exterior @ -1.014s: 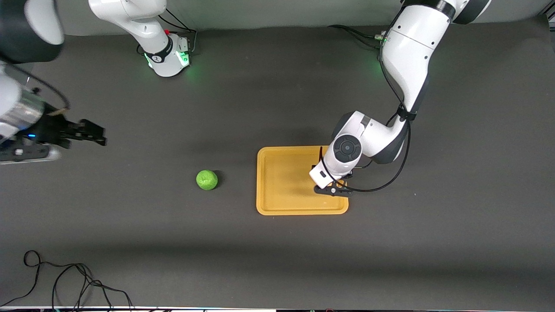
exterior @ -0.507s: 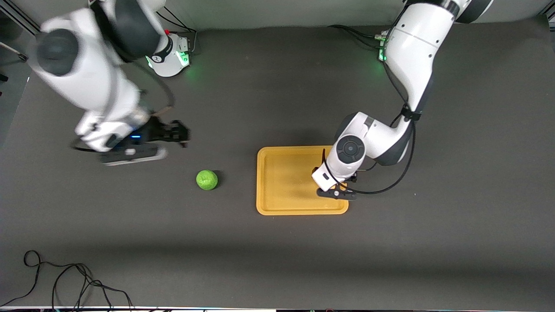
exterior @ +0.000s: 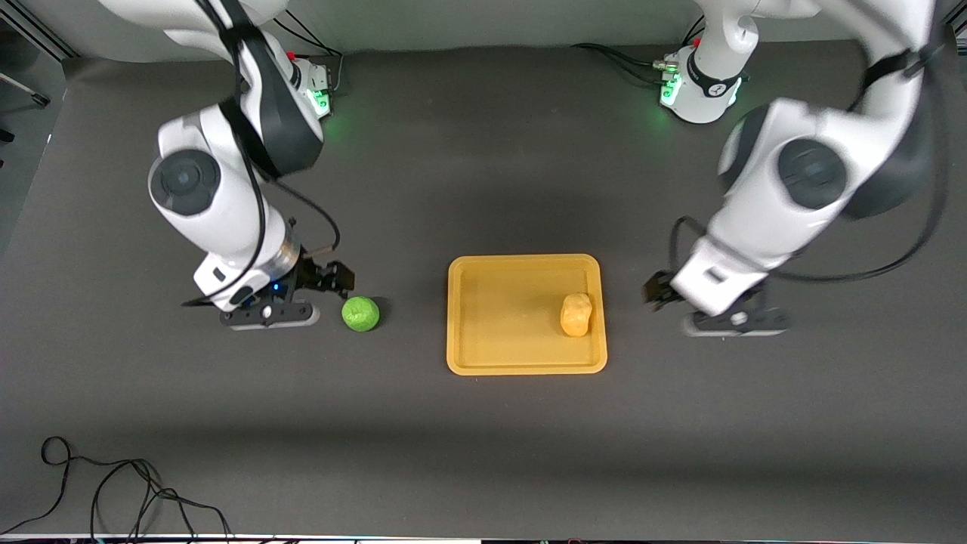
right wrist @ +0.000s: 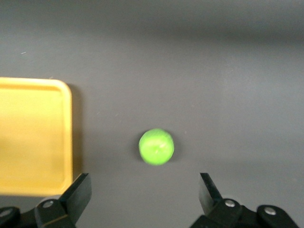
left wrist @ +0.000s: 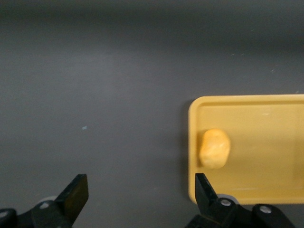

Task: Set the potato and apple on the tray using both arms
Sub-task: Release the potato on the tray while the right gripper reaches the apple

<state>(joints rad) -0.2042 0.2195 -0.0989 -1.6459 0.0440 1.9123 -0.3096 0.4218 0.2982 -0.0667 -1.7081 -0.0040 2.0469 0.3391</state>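
Already on the tray [exterior: 468,355], the potato [exterior: 576,313] lies inside the rim at the end toward the left arm, nothing touching it; the left wrist view shows the potato [left wrist: 214,148] just within the tray's [left wrist: 266,114] short edge. Meanwhile the apple [exterior: 360,313] sits on the dark table [exterior: 483,453] beside the tray, toward the right arm's end and clear of the rim; in the right wrist view the apple [right wrist: 156,147] lies on bare table near the tray's [right wrist: 28,137] corner. Hovering just beside the apple is the right hand [exterior: 332,276], its fingers [right wrist: 78,192] spread wide and empty. Off the tray's other end, the left hand [exterior: 656,291] hangs over bare table, its fingers [left wrist: 76,195] likewise released and holding nothing. A loose black cable [exterior: 113,491] curls on the table's near edge at the right arm's end.
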